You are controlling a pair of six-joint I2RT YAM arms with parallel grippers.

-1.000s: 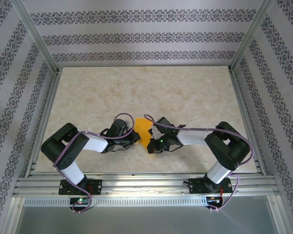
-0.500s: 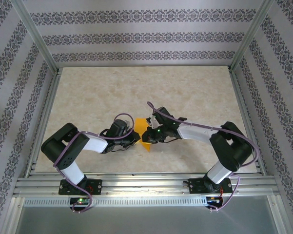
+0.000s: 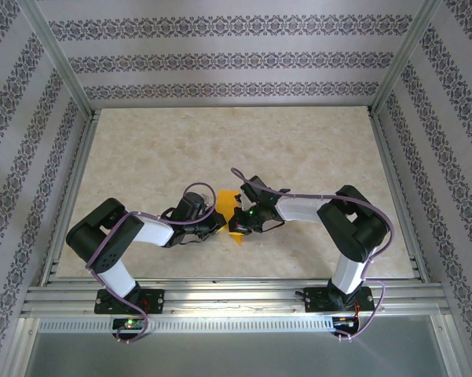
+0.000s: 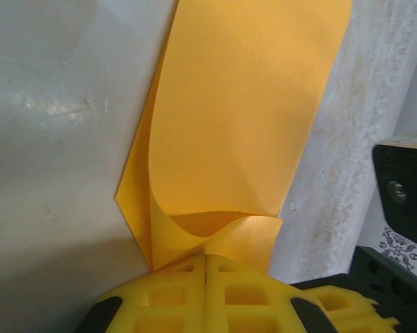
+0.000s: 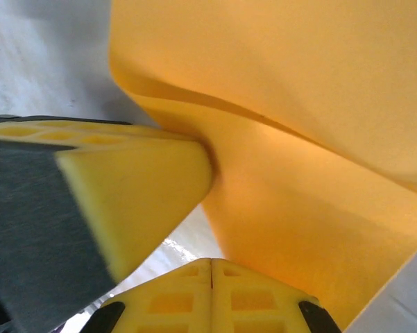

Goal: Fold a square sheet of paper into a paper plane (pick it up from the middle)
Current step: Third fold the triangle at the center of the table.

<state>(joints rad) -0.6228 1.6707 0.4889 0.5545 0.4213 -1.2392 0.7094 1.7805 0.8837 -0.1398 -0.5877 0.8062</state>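
We see a pale, stone-look surface [image 3: 298, 141] inside walls [image 3: 236, 59] with grey patterned stripes. Closest to us, a metal rail [image 3: 236, 302] runs along the near edge, and both arms are bolted to it. The left arm [image 3: 114, 243] bends in from the left and the right arm [image 3: 349, 228] bends in from the right. Their tips meet just in front of the middle of the surface.

The left tool [image 3: 218, 220] is closed on the orange paper [image 3: 228, 199]. From its own camera we see its two yellow fingers [image 4: 159, 281] pressed together, with a corner of the paper pinched between them and crumpled a little there. The paper is folded over on itself, so we see two layers.

The right tool [image 3: 239, 224] is just beside the left one, and it is closed too. From its camera we see its yellow fingers [image 5: 250, 277] shut tight, with the paper right at their tips. We cannot tell if any paper is caught between them. One finger of the left tool [image 5: 135, 187] comes in from the left and touches the paper.

Past the tools, the surface runs on to the back wall.
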